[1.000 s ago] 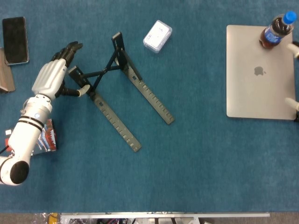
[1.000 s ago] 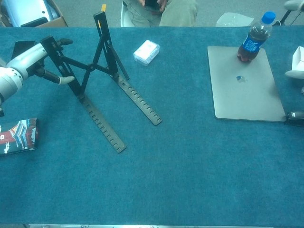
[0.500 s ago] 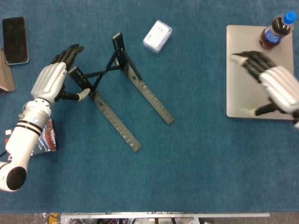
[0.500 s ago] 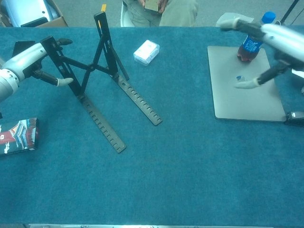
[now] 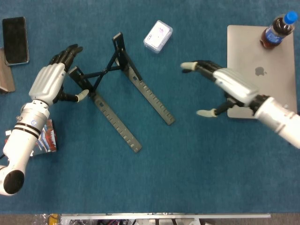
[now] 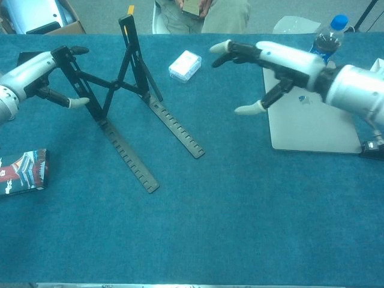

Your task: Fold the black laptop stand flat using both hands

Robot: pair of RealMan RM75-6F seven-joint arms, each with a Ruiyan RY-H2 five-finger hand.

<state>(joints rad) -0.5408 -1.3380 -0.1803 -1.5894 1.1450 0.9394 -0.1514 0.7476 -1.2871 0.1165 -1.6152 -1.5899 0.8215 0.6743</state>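
Note:
The black laptop stand (image 5: 123, 91) (image 6: 126, 102) stands unfolded on the blue table, its two notched rails running toward the near right and its crossed struts upright at the far left. My left hand (image 5: 51, 80) (image 6: 37, 75) hovers open right beside the stand's left upright, thumb tip close to the strut, fingers spread and holding nothing. My right hand (image 5: 220, 86) (image 6: 270, 63) hangs open in the air between the stand and the laptop, fingers spread toward the stand, well apart from it.
A silver laptop (image 5: 260, 75) lies at the right with a cola bottle (image 5: 276, 30) on its far corner. A small white box (image 5: 158, 35) sits behind the stand. A black phone (image 5: 15, 40) lies far left, a red packet (image 6: 21, 171) near left.
My right hand has swept left from over the laptop to the space between laptop and stand. My left hand has stayed beside the left upright, barely shifting.

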